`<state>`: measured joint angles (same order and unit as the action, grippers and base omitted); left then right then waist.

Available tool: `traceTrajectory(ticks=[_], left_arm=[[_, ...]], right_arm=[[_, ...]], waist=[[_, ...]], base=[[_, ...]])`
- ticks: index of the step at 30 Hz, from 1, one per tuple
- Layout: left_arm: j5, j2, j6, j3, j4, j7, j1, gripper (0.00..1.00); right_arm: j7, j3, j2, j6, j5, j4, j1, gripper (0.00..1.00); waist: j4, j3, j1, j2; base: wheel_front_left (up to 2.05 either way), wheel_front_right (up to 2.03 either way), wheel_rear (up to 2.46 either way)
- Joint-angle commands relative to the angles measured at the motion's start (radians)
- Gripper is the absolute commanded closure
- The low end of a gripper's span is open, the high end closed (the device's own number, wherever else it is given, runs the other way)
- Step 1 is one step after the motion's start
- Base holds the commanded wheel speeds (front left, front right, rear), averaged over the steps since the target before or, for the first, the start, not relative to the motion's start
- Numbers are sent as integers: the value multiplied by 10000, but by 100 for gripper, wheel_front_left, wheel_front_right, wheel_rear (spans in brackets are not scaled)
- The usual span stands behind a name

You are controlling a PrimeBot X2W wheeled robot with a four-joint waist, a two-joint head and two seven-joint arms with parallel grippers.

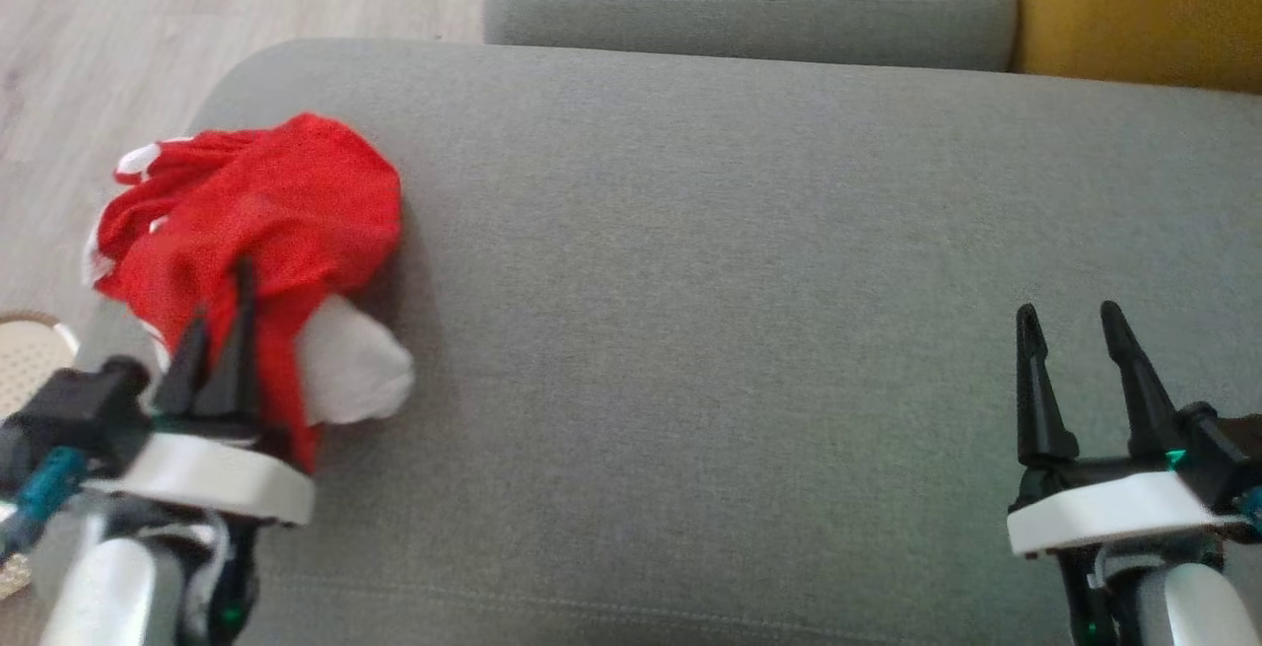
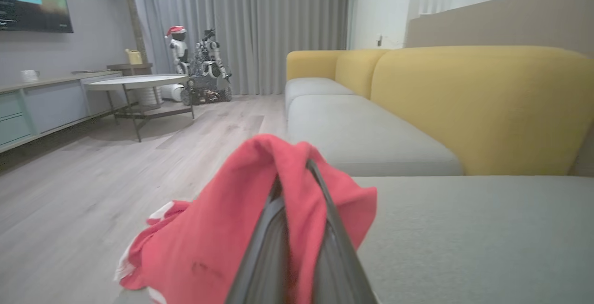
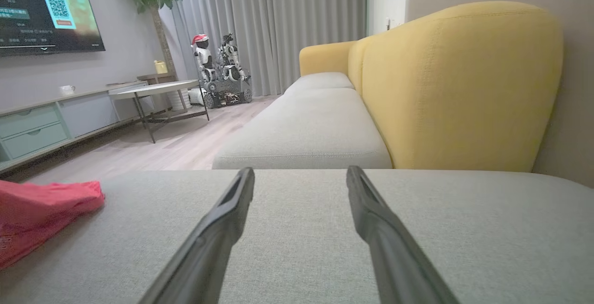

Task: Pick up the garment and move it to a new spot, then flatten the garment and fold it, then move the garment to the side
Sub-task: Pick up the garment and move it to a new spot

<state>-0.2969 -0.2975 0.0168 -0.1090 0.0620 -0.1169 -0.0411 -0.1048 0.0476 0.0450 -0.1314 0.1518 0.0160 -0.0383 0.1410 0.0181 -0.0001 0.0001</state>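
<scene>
Though bunched, garment [image 1: 286, 192] in L gripper [image 1: 221, 296]

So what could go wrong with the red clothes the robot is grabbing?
1. The red garment sits bunched at the grey sofa cushion's left corner and seems partly over the edge. If the shut left pincer loses its fold, the garment may slide onto the wooden floor.
2. The open right pincer is far across the cushion, so lifting from one point may leave the garment crumpled.
</scene>
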Motion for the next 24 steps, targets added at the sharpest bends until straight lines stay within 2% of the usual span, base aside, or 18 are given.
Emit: traceTrajectory(ticks=[1,7,18,24], left_arm=[[62,-37,-34,181,650,65,-579,100],[12,422,-275,-566,710,174,-1096,100],[255,1479,-1050,-2506,-270,152,-3307,100],[397,1820,-1248,-3338,-976,382,-4543,100]], right_arm=[[26,-218,53,7,87,-451,300,0],[55,-317,53,7,113,-781,481,0],[-120,-735,53,7,369,-1268,1068,0],[-584,-910,53,7,707,-1148,1383,0]], waist=[[-212,112,1,-1],[-899,531,1,-1],[-3071,2077,1,-1],[-4216,2984,1,-1]], base=[[0,0,0],[0,0,0],[0,0,0],[0,0,0]])
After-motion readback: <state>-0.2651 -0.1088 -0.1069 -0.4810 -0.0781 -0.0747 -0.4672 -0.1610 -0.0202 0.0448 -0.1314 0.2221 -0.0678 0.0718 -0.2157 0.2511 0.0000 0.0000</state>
